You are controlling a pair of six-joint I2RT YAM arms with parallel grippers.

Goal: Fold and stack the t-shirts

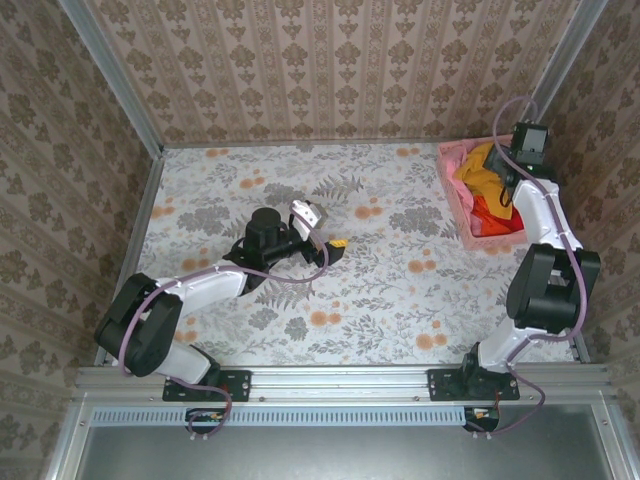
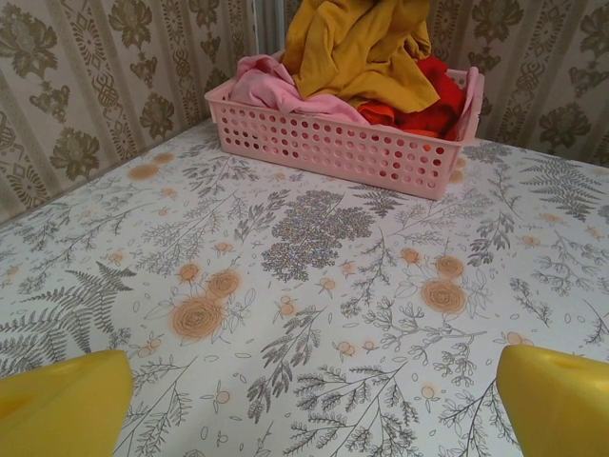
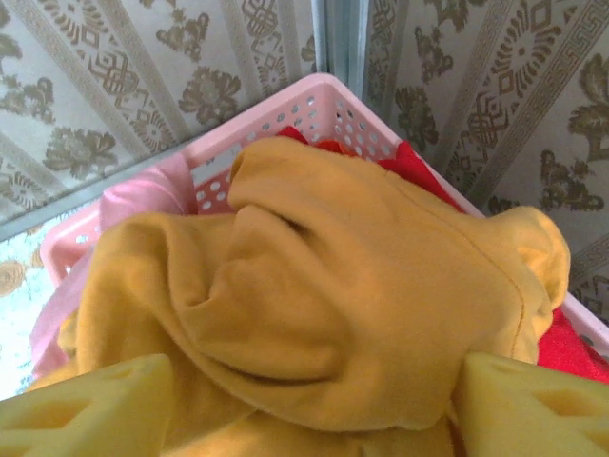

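The t-shirts lie heaped in a pink lattice basket (image 1: 455,190) at the table's far right. An orange-yellow shirt (image 3: 324,276) is on top, bulging above the rim (image 2: 357,48). Beneath it lie a red shirt (image 2: 428,105) and a pink one (image 2: 271,86). My right gripper (image 3: 309,409) hangs over the basket (image 3: 285,119), open, its yellow fingers (image 3: 86,409) standing wide on either side of a bulge of the orange-yellow fabric. My left gripper (image 1: 325,228) is well above the middle of the table, open, with nothing between its fingers (image 2: 62,405) and facing the basket (image 2: 324,148).
The floral tablecloth (image 1: 380,290) covers the table between the arms. Patterned walls close it in at the back and both sides. The basket sits tight against the right wall corner. A metal rail (image 1: 340,380) runs along the near edge.
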